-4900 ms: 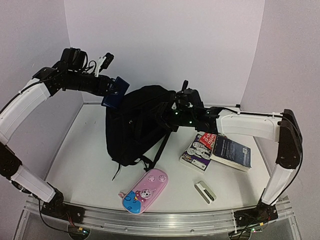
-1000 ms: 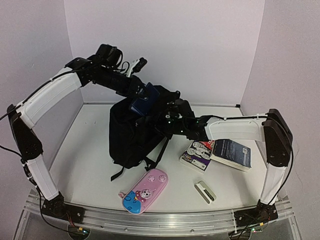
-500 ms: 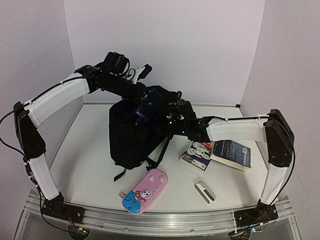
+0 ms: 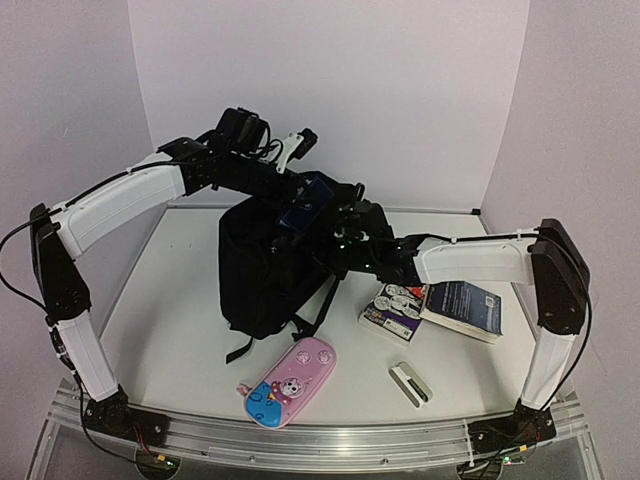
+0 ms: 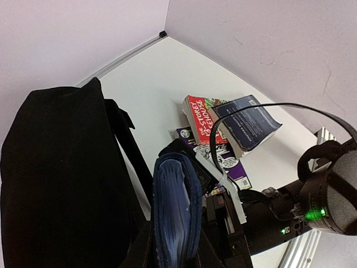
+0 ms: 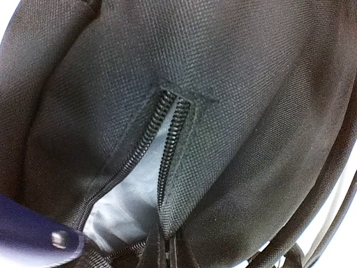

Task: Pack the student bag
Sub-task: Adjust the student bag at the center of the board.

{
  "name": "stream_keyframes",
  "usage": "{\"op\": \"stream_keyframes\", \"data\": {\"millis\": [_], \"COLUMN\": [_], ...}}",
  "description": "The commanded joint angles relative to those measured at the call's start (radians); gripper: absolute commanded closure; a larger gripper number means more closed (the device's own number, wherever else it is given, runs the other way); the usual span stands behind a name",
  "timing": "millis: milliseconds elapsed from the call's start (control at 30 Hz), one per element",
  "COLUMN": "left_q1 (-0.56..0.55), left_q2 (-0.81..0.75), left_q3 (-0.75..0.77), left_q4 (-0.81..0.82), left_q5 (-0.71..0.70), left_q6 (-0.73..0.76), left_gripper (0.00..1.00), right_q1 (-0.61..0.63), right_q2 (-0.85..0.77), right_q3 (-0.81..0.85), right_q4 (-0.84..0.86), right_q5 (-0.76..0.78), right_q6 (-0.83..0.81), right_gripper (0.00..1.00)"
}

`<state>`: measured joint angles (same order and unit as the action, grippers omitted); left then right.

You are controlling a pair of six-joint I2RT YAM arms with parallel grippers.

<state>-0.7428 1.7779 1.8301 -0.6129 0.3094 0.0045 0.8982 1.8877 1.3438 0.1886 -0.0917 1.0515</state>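
Observation:
The student bag [image 4: 262,275], black with grey lining, stands upright at the table's middle. My left gripper [image 4: 298,200] hangs just above its top, shut on a navy wallet [image 4: 310,208]. In the left wrist view the wallet [image 5: 175,204] sits edge-on between my fingers, beside the bag [image 5: 61,167]. My right gripper [image 4: 336,240] is at the bag's upper right, shut on the fabric edge beside the open zipper. In the right wrist view the zipper gap shows grey lining [image 6: 131,195], and the wallet's corner [image 6: 33,234] pokes in at the lower left.
Three books [image 4: 435,300] lie to the right of the bag. A pink-and-blue pencil case [image 4: 290,382] and a small white-and-grey item [image 4: 410,382] lie near the front edge. Walls close in at the back and both sides.
My left arm has carried the wallet to the right, from the bag's left side to above its top near the right gripper. The right arm has barely moved.

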Motion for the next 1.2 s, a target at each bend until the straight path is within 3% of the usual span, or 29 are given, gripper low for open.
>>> {"op": "stream_keyframes", "data": {"millis": [0,367,733,1167], "left_q1": [-0.022,-0.066,-0.069,-0.07], "left_q2": [0.011,0.084,0.273,0.173], "left_q3": [-0.001,0.095,0.44,0.273], "left_q4": [-0.053,-0.339,-0.763,-0.8], "left_q5": [-0.139,-0.227,-0.285,-0.261], "left_q6": [0.095,0.085,-0.038,-0.061], "left_gripper": [1.0,1.0,1.0,1.0], "right_q1": [0.01,0.01,0.01,0.009], "right_q2": [-0.061,-0.079,-0.097,-0.108], "right_q3": [-0.008,-0.002,-0.011,-0.04], "right_q4": [0.027,0.028,0.028,0.012], "right_q5": [0.011,0.026,0.079,0.212], "right_q6": [-0.008,-0.015,-0.034,-0.038], "right_gripper": [1.0,1.0,1.0,1.0]}}
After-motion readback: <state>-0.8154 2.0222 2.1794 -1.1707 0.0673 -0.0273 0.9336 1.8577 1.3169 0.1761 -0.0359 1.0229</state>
